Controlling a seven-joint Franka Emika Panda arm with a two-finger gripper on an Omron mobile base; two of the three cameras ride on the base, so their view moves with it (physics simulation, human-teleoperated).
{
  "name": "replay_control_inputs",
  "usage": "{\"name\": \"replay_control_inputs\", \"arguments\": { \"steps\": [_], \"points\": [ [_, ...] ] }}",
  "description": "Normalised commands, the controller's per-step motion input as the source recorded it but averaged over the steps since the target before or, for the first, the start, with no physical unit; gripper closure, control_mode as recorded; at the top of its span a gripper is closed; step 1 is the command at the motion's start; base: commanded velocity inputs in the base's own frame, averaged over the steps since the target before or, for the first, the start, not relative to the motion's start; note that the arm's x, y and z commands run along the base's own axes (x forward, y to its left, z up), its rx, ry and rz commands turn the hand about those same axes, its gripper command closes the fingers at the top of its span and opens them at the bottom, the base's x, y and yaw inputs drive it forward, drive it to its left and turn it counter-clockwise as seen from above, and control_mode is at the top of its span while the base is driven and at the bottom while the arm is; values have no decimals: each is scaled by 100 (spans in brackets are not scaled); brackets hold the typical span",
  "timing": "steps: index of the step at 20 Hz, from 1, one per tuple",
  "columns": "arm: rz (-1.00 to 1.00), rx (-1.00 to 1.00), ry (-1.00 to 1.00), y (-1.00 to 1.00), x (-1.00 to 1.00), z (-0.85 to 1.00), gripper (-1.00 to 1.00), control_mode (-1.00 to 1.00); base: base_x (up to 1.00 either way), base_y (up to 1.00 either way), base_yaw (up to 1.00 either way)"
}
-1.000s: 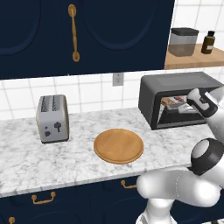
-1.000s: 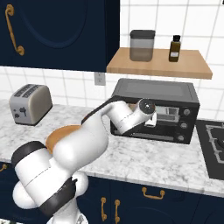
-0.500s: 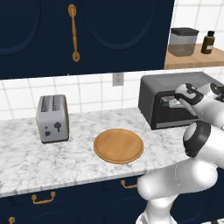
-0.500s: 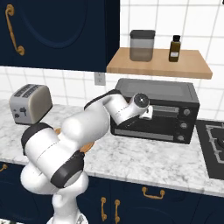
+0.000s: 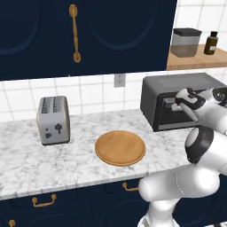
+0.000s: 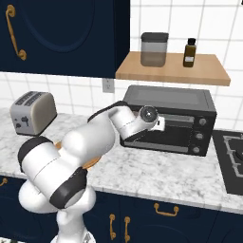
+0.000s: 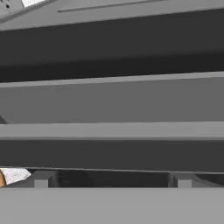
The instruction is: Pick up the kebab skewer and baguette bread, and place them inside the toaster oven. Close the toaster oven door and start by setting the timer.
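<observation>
The dark grey toaster oven [image 5: 181, 84] [image 6: 166, 97] stands at the back of the counter. Its door [image 6: 161, 136] is swung up, nearly shut and leaning out a little at the top. My gripper [image 5: 181, 101] [image 6: 160, 124] is open, right at the door's upper edge. In the hand view the grey handle bar [image 7: 112, 130] runs across just beyond my spread fingertips [image 7: 41, 180]. A small reddish patch [image 5: 170, 104] shows in the oven beside the gripper. I cannot tell whether it is the kebab skewer or the baguette bread; otherwise both are hidden.
A round wooden board [image 5: 120, 147] lies mid-counter, and a silver two-slot toaster [image 5: 54, 120] [image 6: 32, 111] stands to the left. The oven's knobs [image 6: 203, 122] are on its right. Above is a shelf with a jar [image 6: 154, 49] and a bottle [image 6: 190, 52]. A stovetop [image 6: 230, 156] lies at far right.
The oven door has swung up from partly raised to nearly shut. My gripper rose with it along the door's front and stayed open.
</observation>
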Motion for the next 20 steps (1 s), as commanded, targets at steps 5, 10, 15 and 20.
{"name": "replay_control_inputs", "arguments": {
  "steps": [5,10,15,20],
  "points": [
    [0,0,0,-49,-82,60,-100,-100,0,0,0],
    [0,0,0,-42,-88,26,-100,-100,0,0,0],
    [0,1,0,-44,-65,11,-100,-100,0,0,0],
    [4,4,0,-39,-33,7,-100,-100,0,0,0]
  ]
}}
